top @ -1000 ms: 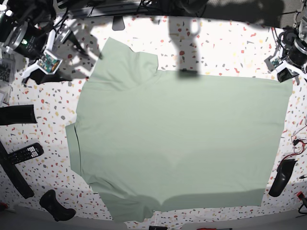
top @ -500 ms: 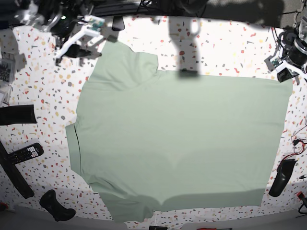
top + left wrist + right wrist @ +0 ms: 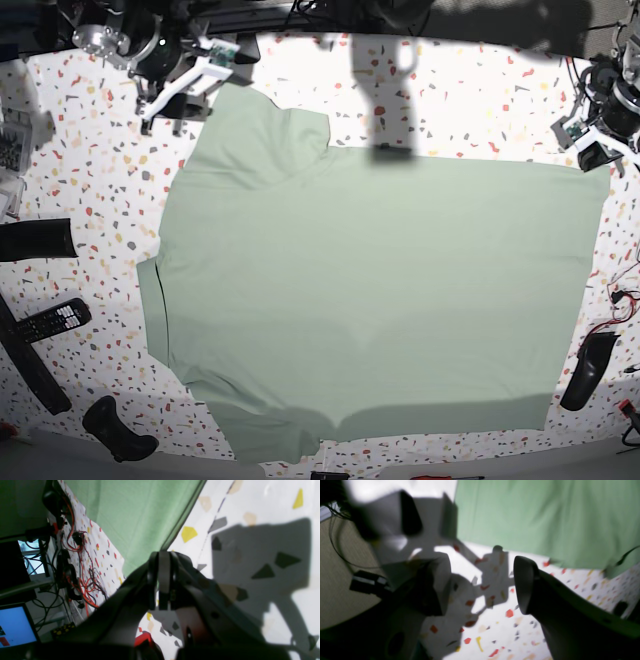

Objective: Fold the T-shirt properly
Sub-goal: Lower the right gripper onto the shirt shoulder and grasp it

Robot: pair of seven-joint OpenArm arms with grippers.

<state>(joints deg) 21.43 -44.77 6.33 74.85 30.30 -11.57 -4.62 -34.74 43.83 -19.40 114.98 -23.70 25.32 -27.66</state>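
Observation:
The pale green T-shirt (image 3: 370,290) lies spread flat over most of the speckled table (image 3: 470,100). My right gripper (image 3: 172,105) hovers at the back left, just beside the shirt's upper-left sleeve edge. In the right wrist view it (image 3: 482,585) is open over bare table, with the T-shirt (image 3: 540,517) beyond its fingertips. My left gripper (image 3: 597,150) sits at the back right by the shirt's top-right corner. In the left wrist view it (image 3: 162,555) is shut, its tip at the edge of the T-shirt (image 3: 140,512); no cloth shows between the fingers.
A remote control (image 3: 50,320), a long black bar (image 3: 30,365) and dark objects (image 3: 35,240) (image 3: 120,430) lie along the left edge. A black object (image 3: 585,370) and red wires (image 3: 622,300) sit at the right. Cables (image 3: 75,580) and a monitor (image 3: 15,625) stand beyond that side.
My right arm has swung from the table's left side toward the back and right, up to the shirt's upper-left sleeve. The left arm and the shirt have not moved.

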